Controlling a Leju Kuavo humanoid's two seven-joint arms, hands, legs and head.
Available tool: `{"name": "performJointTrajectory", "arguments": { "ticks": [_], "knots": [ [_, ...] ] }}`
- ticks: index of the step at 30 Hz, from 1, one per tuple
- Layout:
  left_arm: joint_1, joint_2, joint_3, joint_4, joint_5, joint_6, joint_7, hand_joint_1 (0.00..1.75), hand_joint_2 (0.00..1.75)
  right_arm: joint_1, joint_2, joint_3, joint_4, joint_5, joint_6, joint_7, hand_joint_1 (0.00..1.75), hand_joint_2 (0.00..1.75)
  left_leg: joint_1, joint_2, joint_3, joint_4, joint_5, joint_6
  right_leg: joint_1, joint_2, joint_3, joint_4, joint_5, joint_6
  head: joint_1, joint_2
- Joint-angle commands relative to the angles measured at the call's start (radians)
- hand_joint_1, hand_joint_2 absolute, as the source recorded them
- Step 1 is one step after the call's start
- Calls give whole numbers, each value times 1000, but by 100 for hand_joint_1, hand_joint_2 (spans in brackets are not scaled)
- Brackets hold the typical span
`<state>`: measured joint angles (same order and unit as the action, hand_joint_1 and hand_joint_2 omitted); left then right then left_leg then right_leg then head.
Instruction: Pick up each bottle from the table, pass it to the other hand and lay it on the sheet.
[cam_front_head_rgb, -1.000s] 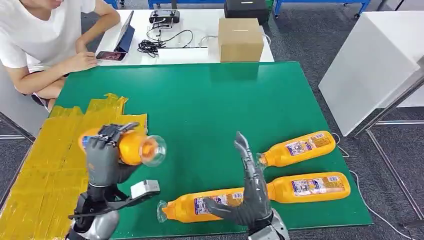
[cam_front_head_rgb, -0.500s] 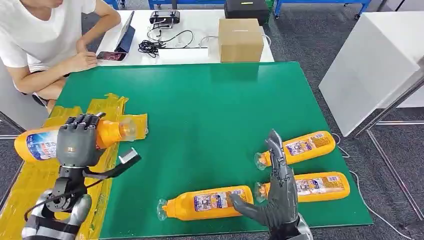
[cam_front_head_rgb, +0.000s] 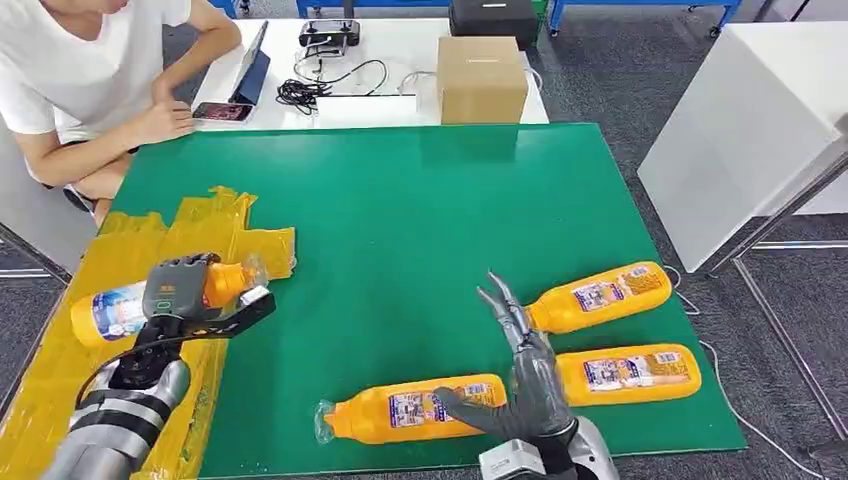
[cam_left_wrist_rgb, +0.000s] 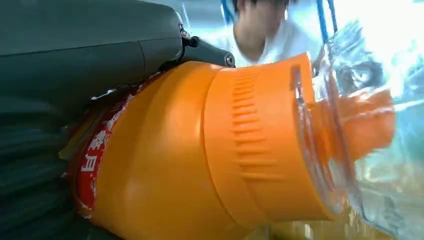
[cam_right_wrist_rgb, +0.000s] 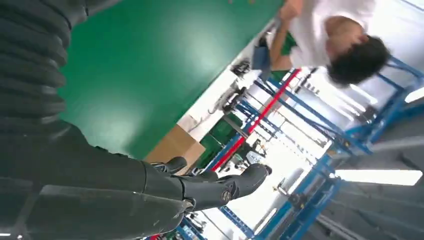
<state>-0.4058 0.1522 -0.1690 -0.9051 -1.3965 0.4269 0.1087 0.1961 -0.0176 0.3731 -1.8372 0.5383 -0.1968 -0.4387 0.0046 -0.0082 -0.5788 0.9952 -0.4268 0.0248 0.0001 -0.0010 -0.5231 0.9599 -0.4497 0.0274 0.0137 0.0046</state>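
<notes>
My left hand (cam_front_head_rgb: 176, 290) grips an orange bottle (cam_front_head_rgb: 112, 309) lying sideways low over the yellow sheet (cam_front_head_rgb: 90, 360) at the table's left. The left wrist view shows that bottle (cam_left_wrist_rgb: 200, 150) close up, with its clear cap, against the hand (cam_left_wrist_rgb: 60, 75). Three more orange bottles lie on the green table (cam_front_head_rgb: 400, 220): one near the front edge (cam_front_head_rgb: 400, 409), one at the right (cam_front_head_rgb: 620, 370), one behind it (cam_front_head_rgb: 600, 295). My right hand (cam_front_head_rgb: 525, 375) stands open with fingers spread, between the front bottle and the two right ones. Its dark fingers (cam_right_wrist_rgb: 220, 187) hold nothing.
A person in a white shirt (cam_front_head_rgb: 70, 70) sits at the far left by a white table (cam_front_head_rgb: 400, 95) with a cardboard box (cam_front_head_rgb: 481, 78), cables, a tablet and a phone. A white panel (cam_front_head_rgb: 740, 120) stands to the right.
My left hand has carried the bottle out to the left and lowered it toward the yellow sheet. My right hand moved to the right, then shifted slightly left, fingers still spread.
</notes>
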Motion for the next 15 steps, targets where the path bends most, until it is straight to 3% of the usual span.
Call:
{"name": "performJointTrajectory", "arguments": {
  "ticks": [1,7,8,9,10,15],
  "knots": [
    [-114,-60,43,325,26,55,1,175,175,-54,-72,61,146,37,-4,52,0,175,1,0,4,-2,0,-1,1,-1,5,-3,0,0,0,0],
    [-123,-73,45,355,29,65,-10,175,175,-66,-86,75,165,73,-7,76,0,175,0,0,4,-2,0,0,0,-1,4,-2,0,0,0,0],
    [-126,-79,48,368,37,67,-23,150,175,-77,-100,93,180,101,5,95,0,175,0,-1,3,-1,0,-1,0,-1,4,-2,0,0,0,0],
    [-125,-84,49,377,43,73,-33,45,175,-87,-120,113,197,135,19,114,0,175,1,0,4,-2,0,-1,1,0,5,-3,0,0,0,0],
    [-121,-87,50,380,43,104,-35,0,175,-94,-132,125,219,152,40,151,0,175,0,0,4,-2,0,-1,1,0,5,-3,1,0,0,0],
    [-118,-88,50,381,42,109,-35,0,175,-91,-135,126,223,151,37,148,0,175,0,0,4,-1,0,0,0,0,4,-1,0,0,0,0]
  ]
}}
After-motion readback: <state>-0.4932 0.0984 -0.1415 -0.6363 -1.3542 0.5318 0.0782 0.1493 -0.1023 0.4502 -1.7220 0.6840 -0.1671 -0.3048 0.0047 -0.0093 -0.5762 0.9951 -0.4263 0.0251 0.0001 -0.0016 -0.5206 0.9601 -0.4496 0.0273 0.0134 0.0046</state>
